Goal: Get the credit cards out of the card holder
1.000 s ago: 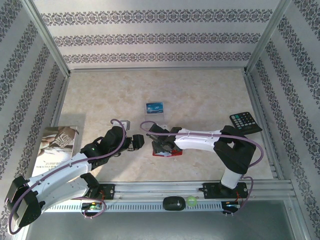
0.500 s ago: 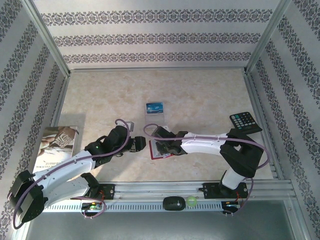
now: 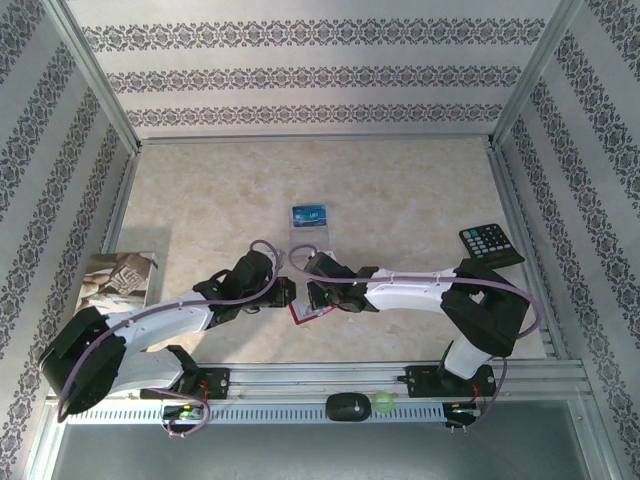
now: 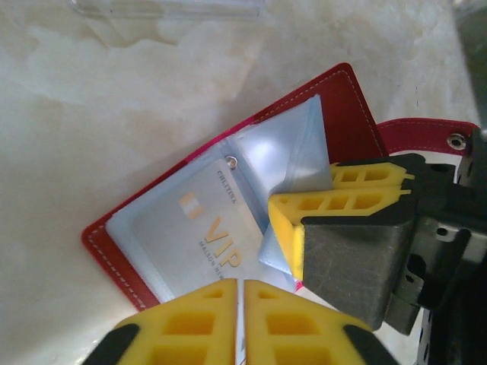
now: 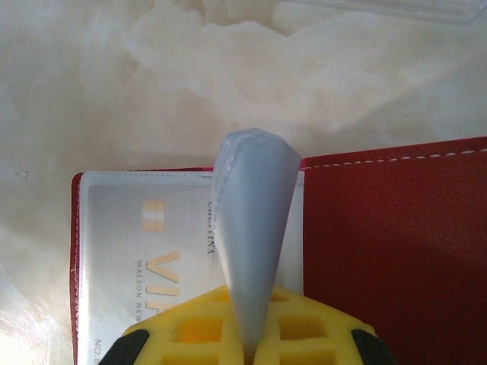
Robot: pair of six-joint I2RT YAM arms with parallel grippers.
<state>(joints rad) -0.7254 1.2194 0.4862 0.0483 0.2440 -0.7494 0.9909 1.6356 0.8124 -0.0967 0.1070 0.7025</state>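
**Two closed grippers at the open card holder**

Patterned walls (image 3: 300, 80) close in a pale marbled table (image 3: 420, 200), and both arms reach from its near edge to meet about midway along that edge. A booklet (image 3: 118, 285) lies by the left edge and a black calculator by the right, both well apart from the work.

Between the arms, close to the near edge, the red card holder (image 4: 342, 99) lies open and flat. The blue card (image 3: 310, 213) is already out, lying farther in toward the middle of the table. The silver-grey card (image 4: 205, 228) sits inside a plastic pocket of the holder.

The right gripper (image 5: 249, 304) is fully closed on a clear sleeve (image 5: 255, 198), which stands pinched upright off the page. The left gripper (image 4: 243, 293) has its fingers pressed together at the holder's edge, just over the silver-grey card. Nothing is caught between them.

The step in hand looks like freeing the silver-grey card. To do it well, the right gripper should hold its leaf up without tugging, so the holder does not slide. The left should take the bare edge of the card, not the plastic over it. It should then draw the card flat toward the pocket's open side, or the whole holder will likely drag along.
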